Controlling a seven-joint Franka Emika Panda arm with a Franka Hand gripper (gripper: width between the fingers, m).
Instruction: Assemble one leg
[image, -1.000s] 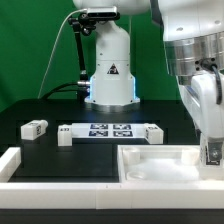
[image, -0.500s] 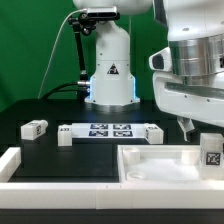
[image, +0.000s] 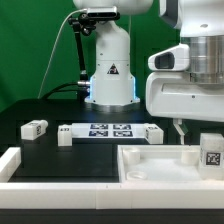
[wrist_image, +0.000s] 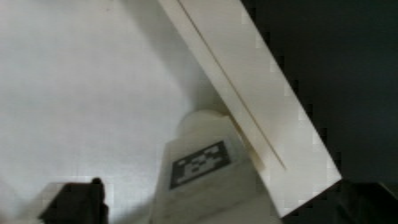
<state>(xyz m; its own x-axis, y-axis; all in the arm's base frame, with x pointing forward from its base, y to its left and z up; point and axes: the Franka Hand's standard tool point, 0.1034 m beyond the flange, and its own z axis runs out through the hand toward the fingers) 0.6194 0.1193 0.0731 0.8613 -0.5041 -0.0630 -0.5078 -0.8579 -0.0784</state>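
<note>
- Black tabletop (image: 50, 148), green backdrop behind the arm's base.
- Leg (image: 211, 152) stands upright on the tray-like part (image: 150, 165), at its rim on the exterior view's right.
- Gripper (image: 181, 128) hovers beside the leg; fingers apparently spread, not touching it.
- Second block (image: 35, 128) lies well apart from the tray.

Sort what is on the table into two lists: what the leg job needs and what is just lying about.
Job:
the leg, standing at the tray's edge
the tray
the tool, raised beside the leg

Lying about:
the small block on the exterior view's left
the marker board
the white border piece at front
</note>
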